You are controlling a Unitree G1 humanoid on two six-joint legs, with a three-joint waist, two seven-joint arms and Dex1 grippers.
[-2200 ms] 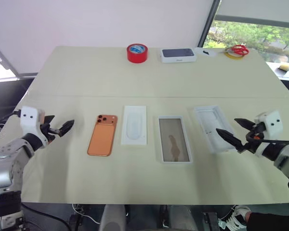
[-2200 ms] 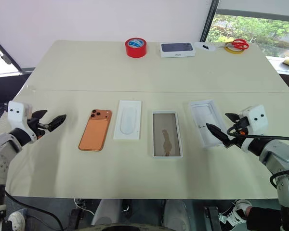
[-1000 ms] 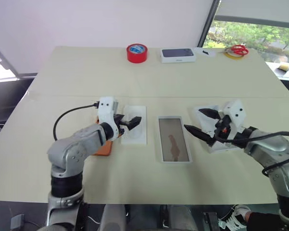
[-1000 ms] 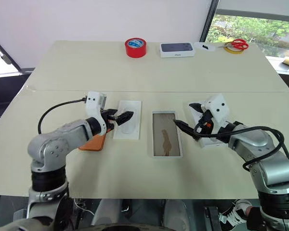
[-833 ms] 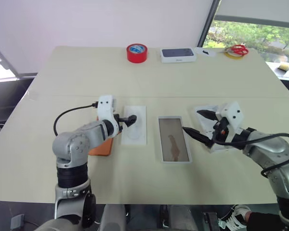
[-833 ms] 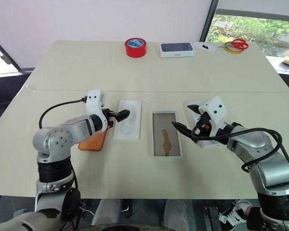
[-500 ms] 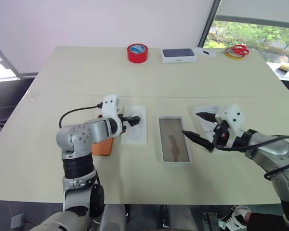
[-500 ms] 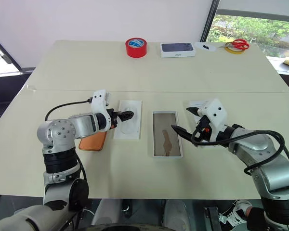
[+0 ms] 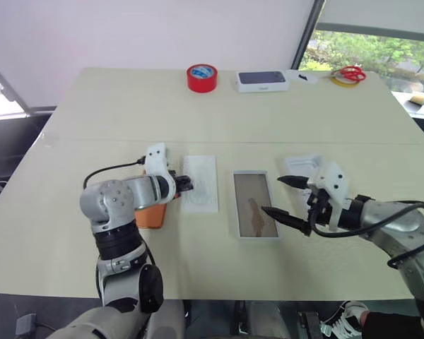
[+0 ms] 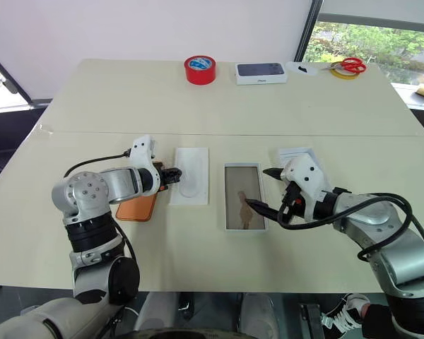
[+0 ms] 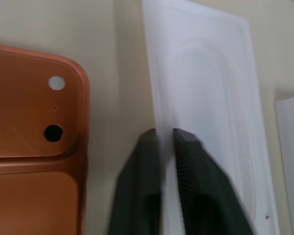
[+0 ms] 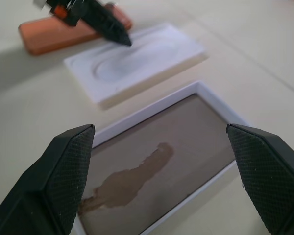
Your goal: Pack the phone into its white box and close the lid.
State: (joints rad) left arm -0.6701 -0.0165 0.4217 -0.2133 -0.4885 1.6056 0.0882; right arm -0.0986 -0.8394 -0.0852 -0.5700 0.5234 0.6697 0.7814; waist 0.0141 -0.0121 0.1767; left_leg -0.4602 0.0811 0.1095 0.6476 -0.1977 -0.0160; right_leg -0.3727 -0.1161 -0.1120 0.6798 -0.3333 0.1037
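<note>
The orange phone (image 9: 150, 214) lies back up at the left, partly under my left arm; its lenses (image 11: 53, 132) show in the left wrist view. Beside it lies a flat white insert (image 9: 201, 185) with an oval hollow. My left gripper (image 9: 186, 185) is shut on that insert's left edge (image 11: 159, 117). The lid (image 9: 254, 214) lies in the middle, a raised white rim around a grey-brown face. My right gripper (image 9: 273, 195) hangs open over the lid's right edge, empty. Behind it lies the white box (image 9: 301, 165), partly hidden.
At the table's far edge stand a red tape roll (image 9: 201, 77), a white box with a dark phone picture (image 9: 261, 80) and red scissors (image 9: 350, 73) on a yellow ring. A seam crosses the table behind the row of things.
My left gripper's fingers have closed on the insert's left edge. My right gripper has drawn nearer and leftward, from over the white box to over the lid's right edge, still open.
</note>
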